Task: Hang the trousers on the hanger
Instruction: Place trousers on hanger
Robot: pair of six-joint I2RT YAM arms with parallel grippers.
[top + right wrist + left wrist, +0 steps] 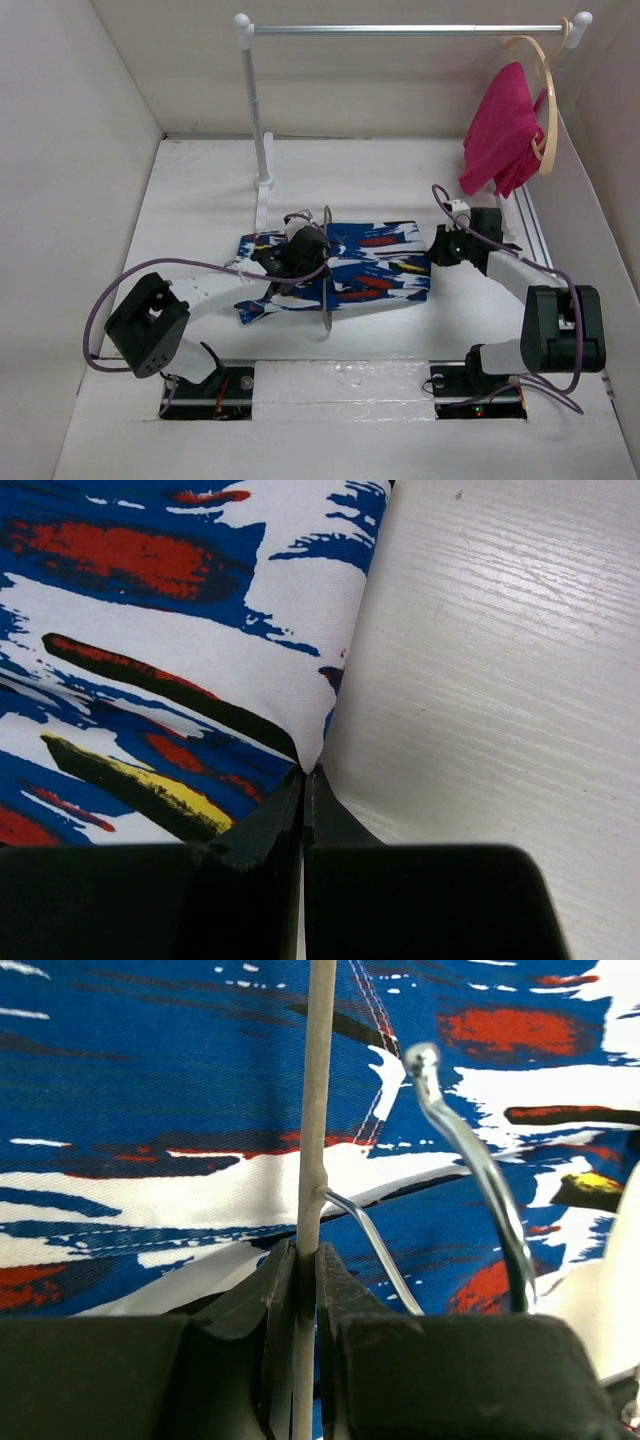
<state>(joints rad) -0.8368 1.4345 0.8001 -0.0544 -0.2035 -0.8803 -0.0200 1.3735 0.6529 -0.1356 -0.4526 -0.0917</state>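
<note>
The trousers [370, 262], in a blue, white, red and black print, lie folded flat on the white table. The grey wire hanger [326, 280] stands on edge across their left part, with its hook [470, 1150] at the top. My left gripper [298, 245] is shut on the hanger's top shoulder piece, beside the hook, above the fabric. My right gripper [440, 250] is shut on the trousers' right edge [300, 730], and the cloth bunches into the closed jaws.
A white clothes rail [400, 30] stands at the back, its post [255, 110] at centre left. A pale wooden hanger [545, 90] with a magenta garment [505, 130] hangs at its right end. White walls enclose the table.
</note>
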